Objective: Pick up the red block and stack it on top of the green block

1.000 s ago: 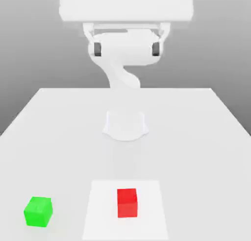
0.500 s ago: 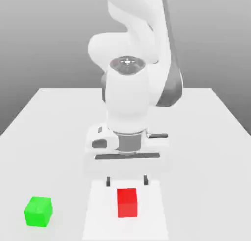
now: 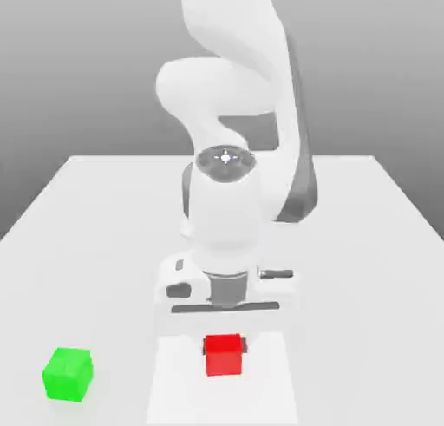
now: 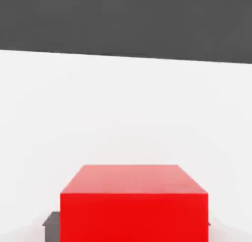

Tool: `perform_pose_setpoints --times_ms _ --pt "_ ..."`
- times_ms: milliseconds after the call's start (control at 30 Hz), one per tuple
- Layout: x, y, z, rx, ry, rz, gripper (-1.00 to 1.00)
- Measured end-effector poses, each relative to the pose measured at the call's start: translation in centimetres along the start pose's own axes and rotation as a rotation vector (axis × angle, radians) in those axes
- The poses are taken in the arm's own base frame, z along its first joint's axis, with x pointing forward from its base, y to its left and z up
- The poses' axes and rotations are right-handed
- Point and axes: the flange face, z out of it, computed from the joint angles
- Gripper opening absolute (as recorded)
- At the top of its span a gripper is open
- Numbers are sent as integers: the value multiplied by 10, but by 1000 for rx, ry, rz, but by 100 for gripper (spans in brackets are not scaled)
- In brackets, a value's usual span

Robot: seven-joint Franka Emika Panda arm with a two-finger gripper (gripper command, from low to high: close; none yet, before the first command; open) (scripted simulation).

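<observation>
Red block between my fingertips

I have my gripper (image 3: 225, 345) pinching the red block (image 3: 224, 356) over a white square (image 3: 178, 389) on the pale, smooth table (image 3: 347, 285). Taking the exterior view as a clock face, the block sits near six o'clock, the green block (image 3: 68, 374) between seven and eight. Behind stands a plain grey backdrop (image 3: 381, 68).

Fingers (image 3: 225, 345) now shut on red blk (image 3: 224, 356), blk lifted slightly vs. before.
</observation>
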Motion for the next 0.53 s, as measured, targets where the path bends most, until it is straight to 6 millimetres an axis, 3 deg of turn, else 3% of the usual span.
perform_pose_setpoints --times_ms 33,67,167,267,400,433,533 --pt "6 4 -9 0 0 23 -100" --pt "25 17 -16 0 -1 91 -100" --pt "91 74 -32 0 -2 344 -100" --pt "143 136 -43 1 -1 573 -100" --pt "159 156 -3 1 -1 644 -100" --pt "159 157 7 1 0 647 100" --pt "159 157 7 1 0 647 100"
